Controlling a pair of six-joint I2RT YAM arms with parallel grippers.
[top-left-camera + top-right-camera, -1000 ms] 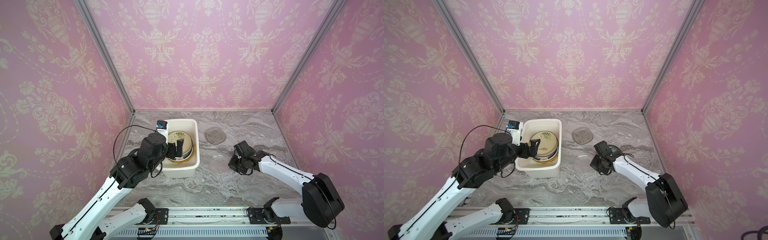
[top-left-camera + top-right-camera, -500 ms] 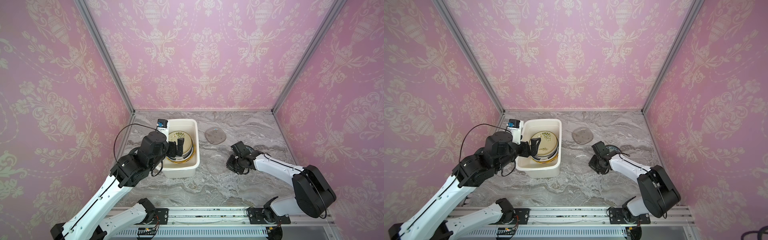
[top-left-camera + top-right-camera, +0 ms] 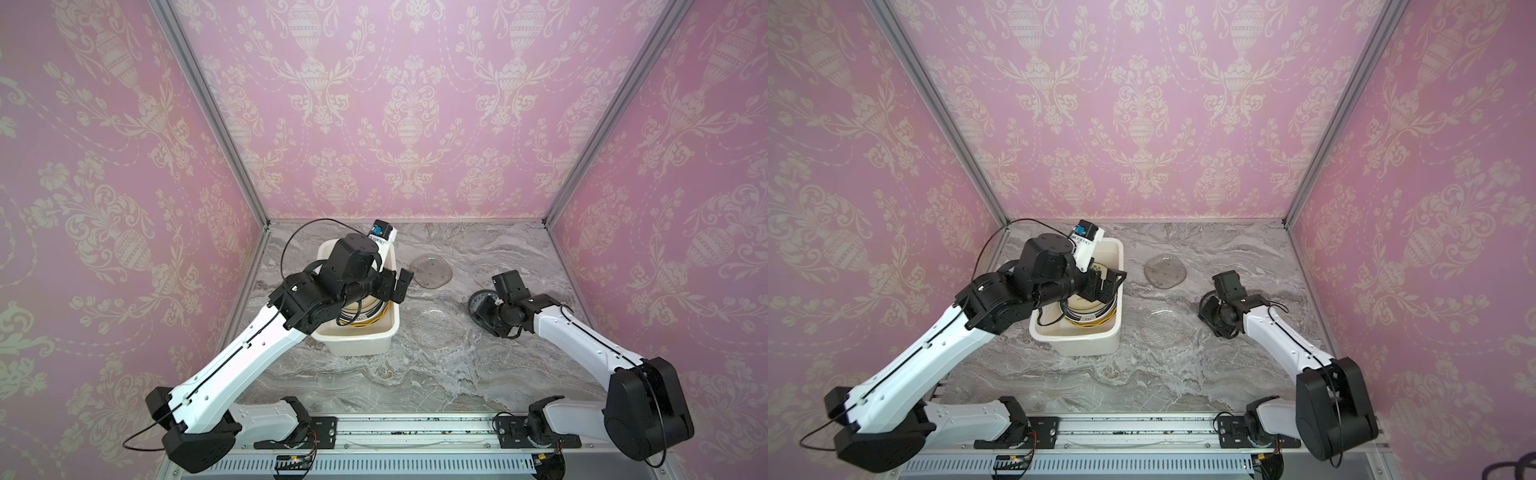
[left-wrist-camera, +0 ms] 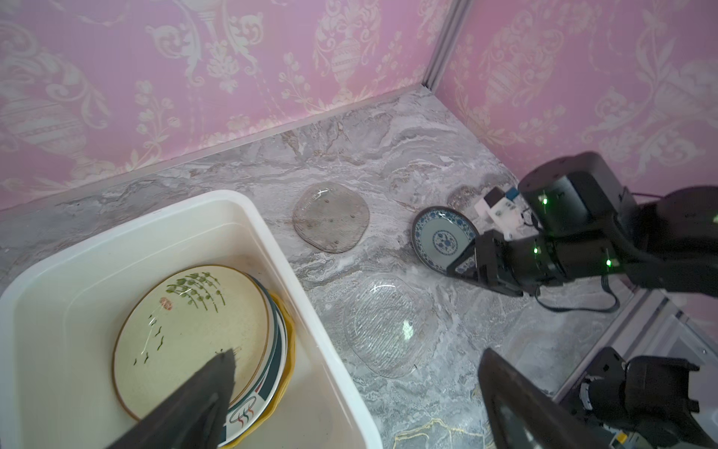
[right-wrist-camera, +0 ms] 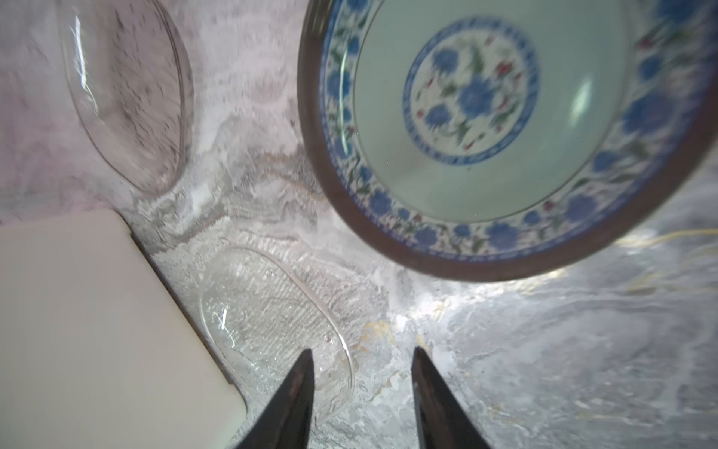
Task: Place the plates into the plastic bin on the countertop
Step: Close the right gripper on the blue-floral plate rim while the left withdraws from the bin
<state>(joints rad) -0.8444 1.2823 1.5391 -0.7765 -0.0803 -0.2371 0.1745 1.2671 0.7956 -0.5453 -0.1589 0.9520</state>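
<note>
Holds left claw (image 4: pixel 357 352) spread wide over bin (image 3: pixel 357 343), gripping nothing. Hangs one finger (image 4: pixel 209 388) above stack (image 4: pixel 280 350) inside bin, sprig plate (image 4: pixel 186 311) on top. Sets right claw (image 5: pixel 361 350) low over countertop (image 3: pixel 415 386), jaws parted, pinching nothing. Shows three plates outside bin: grey plate (image 3: pixel 431 271) near back wall, clear plate (image 3: pixel 432 332) between bin and right claw, blue plate (image 4: pixel 441 239) just beside right claw, partly hidden by it in both top views.

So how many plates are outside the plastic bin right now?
3: a smoky glass plate toward the back wall, a clear ribbed plate beside the bin, and a blue-patterned plate further right. Arms could hide more.
</note>
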